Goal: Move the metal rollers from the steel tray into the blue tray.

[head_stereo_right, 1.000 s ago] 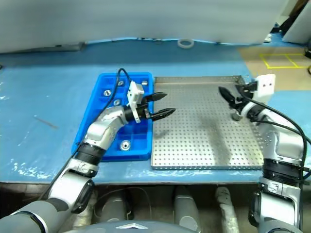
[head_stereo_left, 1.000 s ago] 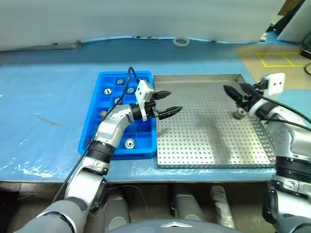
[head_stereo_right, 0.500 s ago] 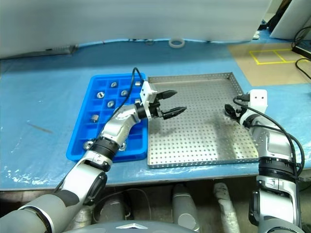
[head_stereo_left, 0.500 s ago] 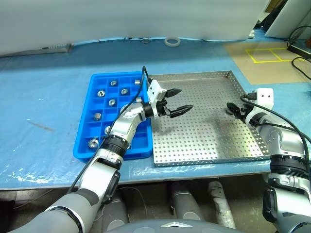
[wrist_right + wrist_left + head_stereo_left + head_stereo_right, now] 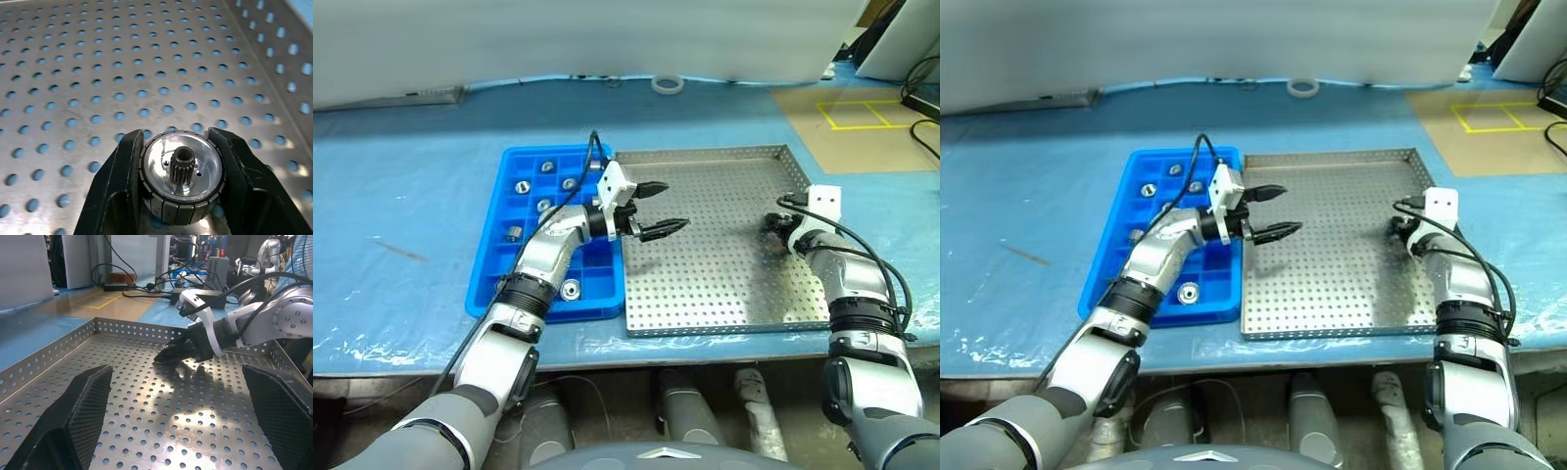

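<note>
Near the steel tray's (image 5: pixel 724 304) right rim, the right claw (image 5: pixel 181 171) pinches a metal roller (image 5: pixel 182 174), seemingly squarely, so lift straight; the left claw (image 5: pixel 654 208) hangs wide open, empty.

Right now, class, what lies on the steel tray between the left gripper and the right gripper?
Only bare perforated floor of the steel tray lies between the left gripper and right gripper, seen in the eye views and the left wrist view.

Blue-covered table (image 5: pixel 411 186), yellow-taped tan patch on top
</note>
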Robot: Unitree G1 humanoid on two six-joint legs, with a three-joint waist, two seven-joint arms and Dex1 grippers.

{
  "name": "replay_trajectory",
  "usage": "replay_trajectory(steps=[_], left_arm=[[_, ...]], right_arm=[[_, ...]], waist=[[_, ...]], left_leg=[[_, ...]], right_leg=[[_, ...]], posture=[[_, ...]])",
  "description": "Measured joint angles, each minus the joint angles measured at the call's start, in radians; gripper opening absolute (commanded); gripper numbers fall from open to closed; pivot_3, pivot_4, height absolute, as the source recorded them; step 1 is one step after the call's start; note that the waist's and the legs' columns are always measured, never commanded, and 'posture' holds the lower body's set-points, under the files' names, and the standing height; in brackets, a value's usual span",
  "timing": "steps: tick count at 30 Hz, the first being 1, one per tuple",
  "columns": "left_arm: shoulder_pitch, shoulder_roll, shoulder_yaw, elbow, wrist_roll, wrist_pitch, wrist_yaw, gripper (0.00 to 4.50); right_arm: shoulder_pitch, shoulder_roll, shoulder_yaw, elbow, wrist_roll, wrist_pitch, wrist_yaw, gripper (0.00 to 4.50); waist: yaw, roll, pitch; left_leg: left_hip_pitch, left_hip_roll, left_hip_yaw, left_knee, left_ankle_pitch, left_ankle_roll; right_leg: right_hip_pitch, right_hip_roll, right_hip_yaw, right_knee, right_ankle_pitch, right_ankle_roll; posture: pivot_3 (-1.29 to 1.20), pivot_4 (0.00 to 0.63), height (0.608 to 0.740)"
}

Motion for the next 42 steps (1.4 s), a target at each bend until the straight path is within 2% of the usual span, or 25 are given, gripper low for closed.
replay_trajectory(steps=[3,7,10,15,19,28,36,42], left_arm=[[0.047,0.028,0.058,-0.110,-0.067,0.086,0.026,4.50],[0.129,0.132,0.119,-0.271,-0.115,0.177,0.061,4.50],[0.218,0.200,0.158,-0.351,-0.118,0.217,0.098,4.50],[0.394,0.280,0.248,-0.512,-0.123,0.285,0.202,4.50],[0.504,0.294,0.303,-0.639,-0.157,0.342,0.278,4.50],[0.566,0.315,0.329,-0.775,-0.197,0.408,0.368,4.50],[0.542,0.315,0.295,-0.757,-0.199,0.413,0.362,4.50],[0.537,0.315,0.286,-0.708,-0.198,0.396,0.342,4.50]], right_arm=[[-0.057,0.060,0.020,-0.006,0.002,-0.117,0.030,1.68],[-0.167,0.144,0.056,-0.048,0.072,-0.183,0.184,1.68],[-0.192,0.187,0.127,-0.089,0.131,-0.172,0.363,1.68],[-0.196,0.215,0.333,-0.131,0.149,-0.132,0.677,1.68],[-0.196,0.213,0.424,-0.128,0.139,-0.127,0.817,1.68],[-0.196,0.170,0.511,-0.082,0.074,-0.151,0.976,1.68],[-0.185,0.166,0.547,-0.039,-0.016,-0.221,0.977,1.68],[-0.179,0.165,0.546,-0.040,-0.038,-0.245,0.953,3.70]], waist=[[-0.001,0.001,0.001],[0.012,0.001,0.001],[0.044,0.001,0.001],[0.118,0.001,0.001],[0.165,0.000,0.002],[0.178,0.000,0.002],[0.169,0.000,0.002],[0.167,0.000,0.002]], left_leg=[[-0.001,0.000,0.001,0.000,0.000,0.000],[-0.001,0.002,0.001,-0.004,0.001,-0.002],[-0.001,0.003,0.001,-0.006,0.001,-0.002],[-0.002,0.003,0.001,-0.011,0.002,-0.003],[-0.002,0.002,0.000,-0.011,0.003,-0.005],[0.000,0.003,-0.009,-0.015,0.008,-0.014],[-0.002,0.004,-0.010,-0.015,0.008,-0.014],[0.000,0.004,-0.009,-0.015,0.009,-0.014]], right_leg=[[-0.004,0.000,0.001,0.002,0.001,-0.001],[-0.005,0.001,-0.001,0.002,0.001,-0.001],[-0.005,0.001,-0.002,0.001,-0.001,-0.003],[-0.005,0.000,-0.005,0.000,-0.002,-0.006],[-0.005,-0.001,-0.005,0.000,-0.003,-0.006],[-0.002,0.000,-0.005,0.003,-0.003,-0.006],[-0.005,0.002,-0.005,0.002,-0.003,-0.006],[-0.003,0.002,-0.005,0.003,-0.003,-0.006]], posture=[[-0.24,0.150,0.740],[-0.11,0.150,0.740],[-0.03,0.150,0.740],[0.07,0.150,0.740],[0.13,0.150,0.740],[0.15,0.150,0.740],[0.13,0.150,0.740],[0.09,0.150,0.740]])
